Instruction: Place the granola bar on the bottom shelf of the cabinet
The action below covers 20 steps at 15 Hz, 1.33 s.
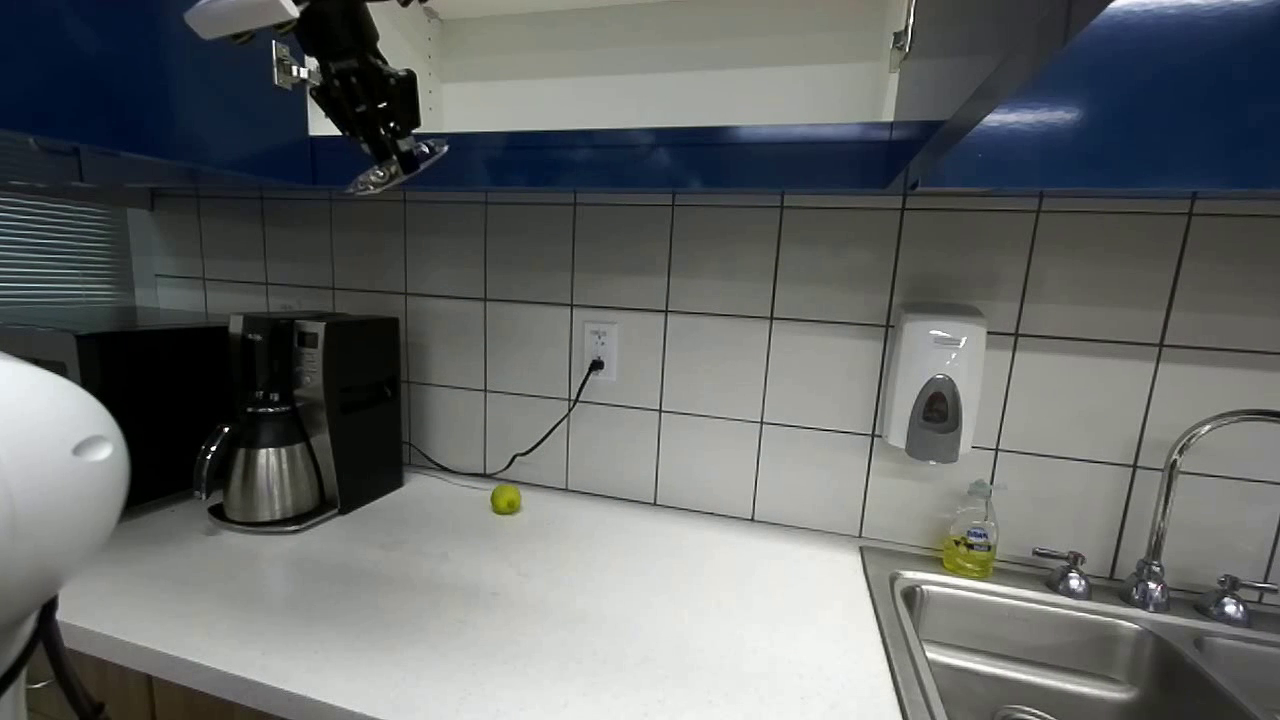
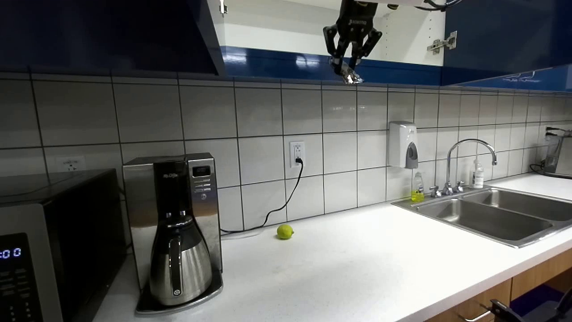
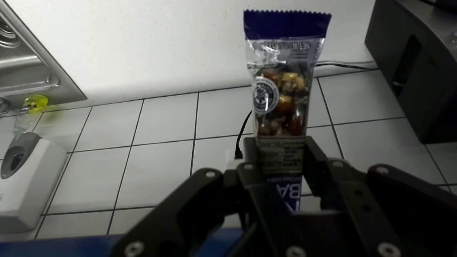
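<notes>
Robotiq gripper (image 3: 280, 153), jaws narrowed, held the nut granola bar (image 3: 280, 101) clamped; grasping looked done, placement inside the wall cabinet (image 1: 640, 95) behind it remained.

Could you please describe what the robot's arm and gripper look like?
The arm is smooth, rounded and white, with dark cables showing in both exterior views. The gripper is black, with jointed fingers, pale lettering and, in the wrist view, round silvery screw heads.

The arm (image 1: 50, 480) is white; the gripper (image 2: 345, 65) black, screws (image 3: 389, 249) silver.
</notes>
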Available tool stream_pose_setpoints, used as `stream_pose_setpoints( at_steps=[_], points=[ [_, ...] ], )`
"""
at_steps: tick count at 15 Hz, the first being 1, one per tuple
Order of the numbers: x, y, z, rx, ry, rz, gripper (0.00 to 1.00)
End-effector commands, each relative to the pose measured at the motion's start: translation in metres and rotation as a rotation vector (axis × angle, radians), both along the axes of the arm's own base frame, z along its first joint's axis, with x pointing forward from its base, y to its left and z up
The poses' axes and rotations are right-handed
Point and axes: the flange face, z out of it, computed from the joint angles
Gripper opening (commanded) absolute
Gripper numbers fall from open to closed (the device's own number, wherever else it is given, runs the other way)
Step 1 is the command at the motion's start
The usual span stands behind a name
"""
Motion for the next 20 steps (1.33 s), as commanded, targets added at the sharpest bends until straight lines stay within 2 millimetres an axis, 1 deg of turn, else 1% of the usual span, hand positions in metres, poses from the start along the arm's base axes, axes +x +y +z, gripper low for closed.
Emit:
stream_pose_setpoints(
  at_steps=[1,9,13,17,20],
  points=[
    [0.007,-0.002,0.03,0.004,-0.021,-0.042,0.09],
    [0.036,-0.007,0.074,0.027,-0.03,-0.052,0.09],
    [0.056,-0.013,0.094,0.045,-0.002,-0.053,0.09],
    [0.082,-0.022,0.106,0.068,0.039,-0.073,0.09],
    [0.102,-0.027,0.11,0.073,0.05,-0.087,0.09]
  ],
)
